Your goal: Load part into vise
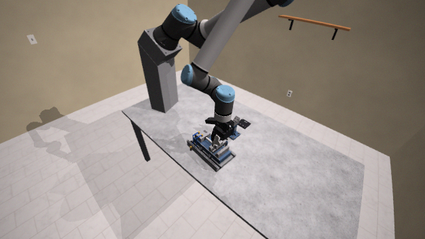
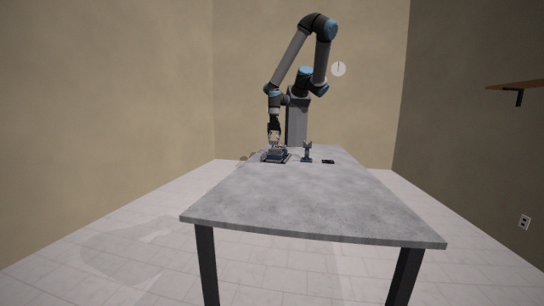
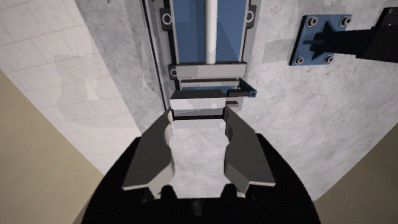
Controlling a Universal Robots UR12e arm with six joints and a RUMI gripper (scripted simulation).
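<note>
My gripper [image 1: 217,141] [image 2: 274,137] [image 3: 198,107] points down and is shut on the part. The part [image 2: 273,143] [image 3: 198,103] is a grey block held crosswise between the fingertips, and a dark slot line on it faces the wrist camera. It is above the open vise [image 1: 212,150] [image 2: 277,156] [image 3: 188,32]. In the wrist view the movable jaw [image 3: 202,71] is on the rod, and the black work stop [image 3: 240,93] shows just beyond the part's right end. The part and fingers hide most of the fixed jaw's side there. I cannot tell whether the part touches the bars.
The V-block [image 1: 236,119] [image 2: 307,144] stands on a blue post beside the vise; its blue foot [image 3: 299,49] shows at the upper right of the wrist view. The black infeed plate [image 1: 245,123] [image 2: 328,161] lies beyond it. The table's long edge runs near the vise's outer side.
</note>
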